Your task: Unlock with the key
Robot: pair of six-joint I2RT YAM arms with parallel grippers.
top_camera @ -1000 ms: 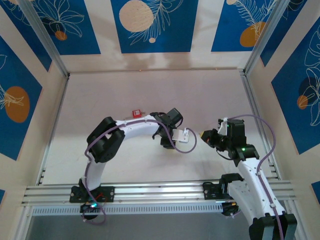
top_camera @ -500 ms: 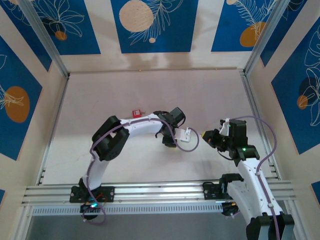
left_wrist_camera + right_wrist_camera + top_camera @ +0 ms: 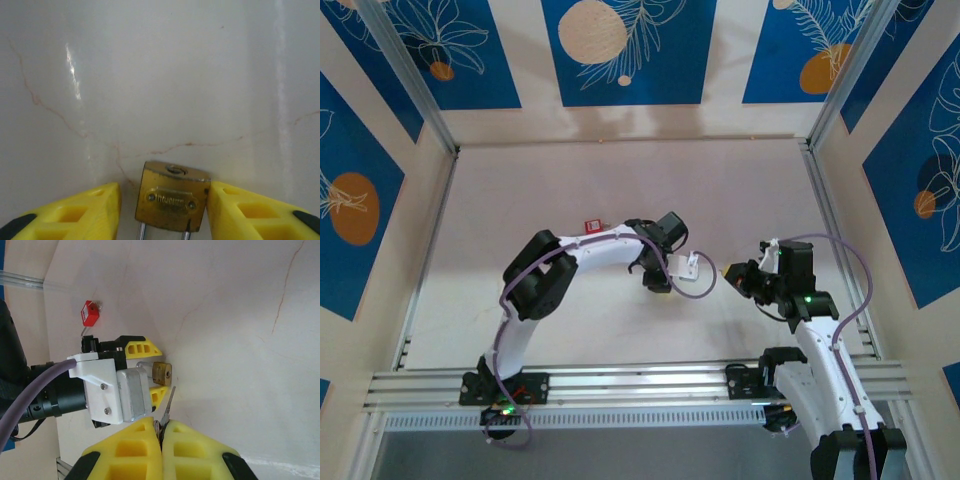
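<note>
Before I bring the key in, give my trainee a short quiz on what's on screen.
1. True or false: the right gripper is shut on the key.
2. What sits between the left gripper's fingers? A. the key B. the brass padlock C. nothing
3. Where is the red padlock?

Key
1. True: the blade sticks out from between the closed fingers.
2. B.
3. Lying on the table, apart from both grippers.
</note>
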